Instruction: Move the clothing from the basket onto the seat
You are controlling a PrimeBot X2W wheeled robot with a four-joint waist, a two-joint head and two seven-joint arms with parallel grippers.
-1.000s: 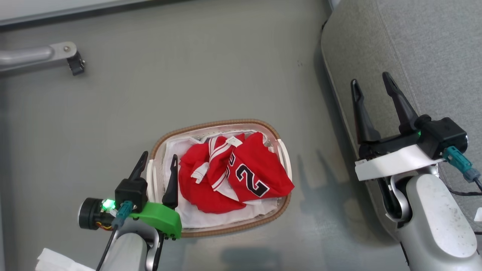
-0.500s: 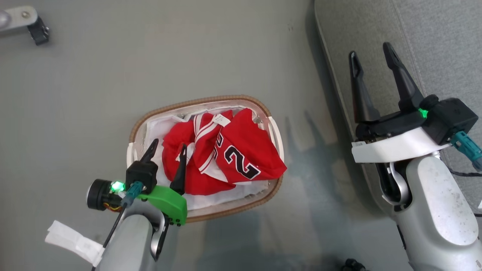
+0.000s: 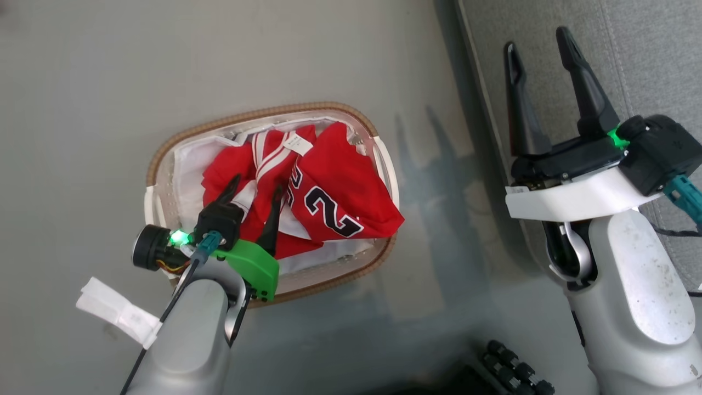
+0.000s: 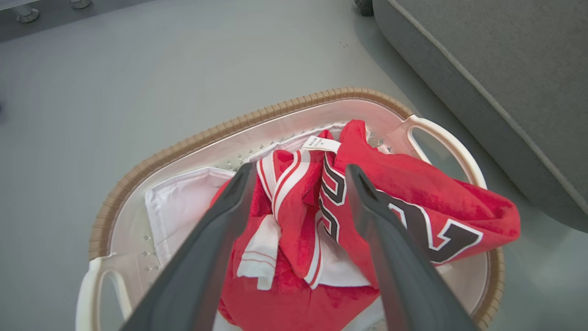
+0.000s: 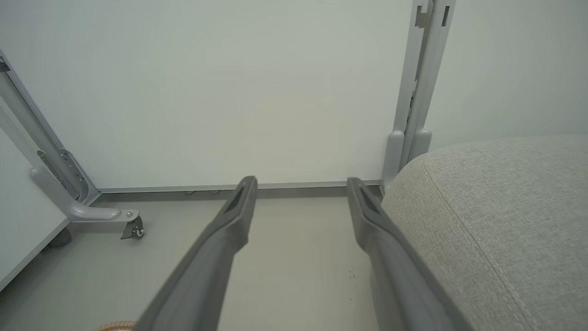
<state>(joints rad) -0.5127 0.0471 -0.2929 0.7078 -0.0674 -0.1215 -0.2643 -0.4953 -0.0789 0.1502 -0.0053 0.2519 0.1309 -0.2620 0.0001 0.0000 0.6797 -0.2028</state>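
While my left claw (image 3: 258,184) hangs spread over the basket (image 3: 263,112), the clothing (image 3: 334,192) lies heaped inside it.
My left forearm rises from the lower left and tilts the claw down past the near rim. Its fingers straddle the white-striped folds, gripping nothing, and I cannot tell whether they touch cloth. The number 2 jersey drapes over the basket's right rim, above the white liner (image 3: 186,164). My right claw (image 3: 537,38) is held high at the right, likewise released and empty, over the edge of the grey seat (image 3: 647,55), which stands near the basket on the floor (image 3: 82,82). Ahead of it are a pale wall (image 5: 229,92) and a castor-footed frame leg (image 5: 92,214).
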